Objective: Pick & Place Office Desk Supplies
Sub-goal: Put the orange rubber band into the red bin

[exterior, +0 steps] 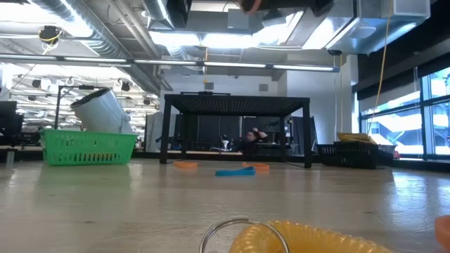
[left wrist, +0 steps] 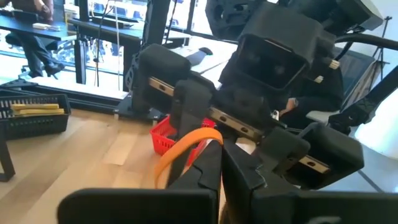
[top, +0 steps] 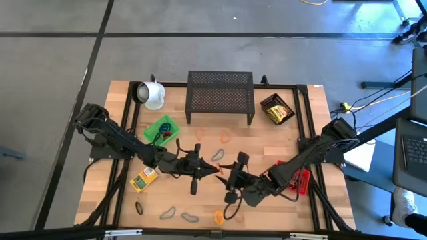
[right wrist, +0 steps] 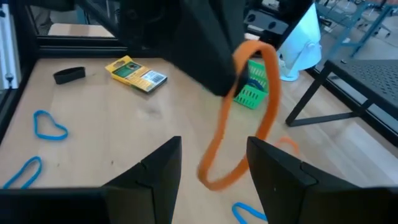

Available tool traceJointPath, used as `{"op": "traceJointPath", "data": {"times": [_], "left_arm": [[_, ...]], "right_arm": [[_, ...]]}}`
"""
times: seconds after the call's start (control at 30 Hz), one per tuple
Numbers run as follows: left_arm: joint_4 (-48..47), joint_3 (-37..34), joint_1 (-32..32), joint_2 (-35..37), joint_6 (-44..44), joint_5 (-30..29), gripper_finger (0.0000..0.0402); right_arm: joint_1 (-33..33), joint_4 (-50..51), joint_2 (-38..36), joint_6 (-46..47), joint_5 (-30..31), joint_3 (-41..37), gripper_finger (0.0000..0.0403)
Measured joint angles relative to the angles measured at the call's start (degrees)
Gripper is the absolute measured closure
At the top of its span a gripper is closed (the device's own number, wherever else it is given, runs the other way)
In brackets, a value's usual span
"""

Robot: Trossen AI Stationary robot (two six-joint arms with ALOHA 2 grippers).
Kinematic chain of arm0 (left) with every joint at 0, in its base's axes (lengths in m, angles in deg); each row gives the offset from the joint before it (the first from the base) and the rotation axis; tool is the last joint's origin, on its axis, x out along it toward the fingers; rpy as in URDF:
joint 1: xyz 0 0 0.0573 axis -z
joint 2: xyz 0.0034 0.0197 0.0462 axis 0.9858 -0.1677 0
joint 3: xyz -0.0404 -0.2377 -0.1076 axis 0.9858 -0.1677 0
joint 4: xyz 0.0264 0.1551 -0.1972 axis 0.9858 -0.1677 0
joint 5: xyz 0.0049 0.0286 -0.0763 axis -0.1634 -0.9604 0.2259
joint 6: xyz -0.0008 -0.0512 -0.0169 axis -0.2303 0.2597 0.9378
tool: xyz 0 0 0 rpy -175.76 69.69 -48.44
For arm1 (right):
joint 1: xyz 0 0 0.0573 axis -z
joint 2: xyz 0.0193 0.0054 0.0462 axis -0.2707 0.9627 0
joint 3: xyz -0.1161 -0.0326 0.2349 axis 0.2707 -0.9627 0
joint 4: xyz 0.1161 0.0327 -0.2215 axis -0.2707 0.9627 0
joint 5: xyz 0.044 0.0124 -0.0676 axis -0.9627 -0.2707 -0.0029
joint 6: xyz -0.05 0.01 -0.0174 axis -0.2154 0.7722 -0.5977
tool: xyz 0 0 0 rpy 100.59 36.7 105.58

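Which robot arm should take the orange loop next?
Probably the right: the left gripper holds the orange loop pinched, dangling between the right gripper's open fingers, and the red basket sits beside the right arm.

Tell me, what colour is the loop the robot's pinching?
Orange: the loop hangs from the left gripper, clearest in the right wrist view.

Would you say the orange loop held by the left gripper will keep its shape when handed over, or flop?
Probably floppy: the orange loop hangs stretched into a long oval from the left gripper, pinched at one spot. It looks thin, so likely very light. It may sag or twist as the open right gripper closes on it.
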State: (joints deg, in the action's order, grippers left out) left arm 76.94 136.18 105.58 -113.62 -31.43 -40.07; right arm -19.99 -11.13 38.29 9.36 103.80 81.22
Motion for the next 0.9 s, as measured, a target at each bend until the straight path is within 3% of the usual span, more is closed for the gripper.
{"op": "traceJointPath", "data": {"times": [0.23,0.53,0.77,0.9], "left_arm": [[0.0,0.0,0.0,0.0,0.0,0.0,0.04],[0.0,0.0,0.0,0.0,0.4,0.0,0.0386],[0.0,0.0,1.1,0.0,0.5,0.0,0.0358],[-0.3,0.0,2.4,0.0,0.5,0.0,0.0326]], "right_arm": [[0.4,-0.1,0.0,0.2,-0.8,0.0,0.0252],[0.4,-0.1,0.0,1.4,-4.8,0.0,0.039],[0.4,0.1,-0.2,1.7,-7.2,0.0,0.0397],[0.4,4.0,-2.8,1.5,-12.7,0.0,0.0397]]}}
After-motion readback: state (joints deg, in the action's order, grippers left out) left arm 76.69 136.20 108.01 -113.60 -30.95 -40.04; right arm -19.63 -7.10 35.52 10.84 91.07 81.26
